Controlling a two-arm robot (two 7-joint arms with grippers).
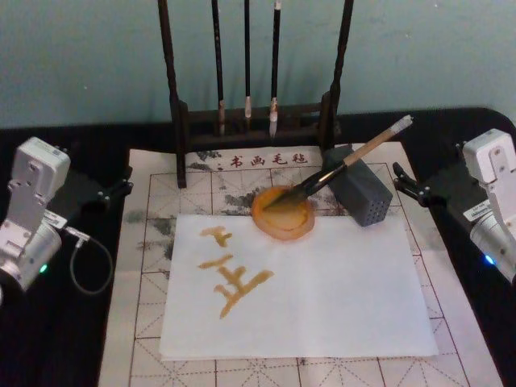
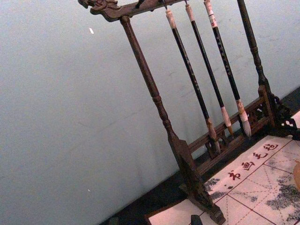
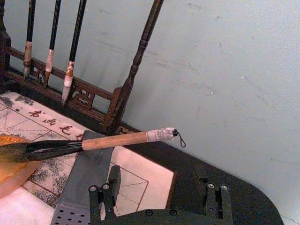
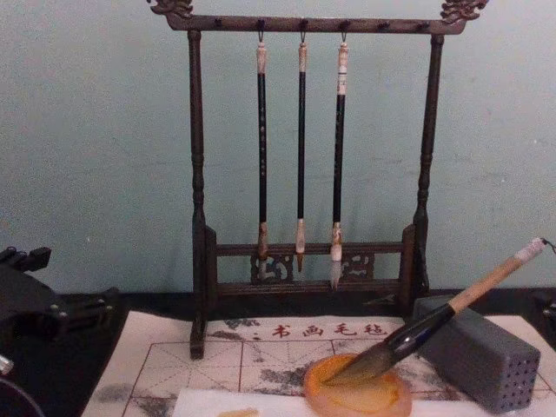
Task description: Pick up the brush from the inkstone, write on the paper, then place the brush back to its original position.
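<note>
The large brush (image 1: 348, 164), with a tan wooden handle, white capped end and glossy black ferrule, lies with its dark bristles in the round, shallow amber inkstone (image 1: 282, 227). Its handle leans on the top edge of the grey rectangular block with small holes (image 1: 367, 197). Its long axis runs from the dish up and back toward the robot's right, and the capped end overhangs the block in the air.

That raised end points toward the right gripper (image 1: 403, 184), which sits over the black desk (image 1: 48, 339) beside the right edge of the gridded felt mat (image 1: 141, 322). It is near the block but apart from it, and the right wrist view shows it released and grasping nothing. It is clearly the nearer one, and I judge that any reach for the handle belongs to it.

The left gripper (image 1: 114, 189) is parked at the far left edge of the mat, well apart from the brush. It is released.

The white paper (image 1: 339, 290) lies just in front of the inkstone. It carries amber strokes on its left half and is bare on the right, so there is open room there.

Behind the brush, the right post of the dark wooden rack (image 1: 332, 121), hung with three thin black brushes (image 1: 247, 81), stands close to the handle. A lift would do better to come forward than back.
</note>
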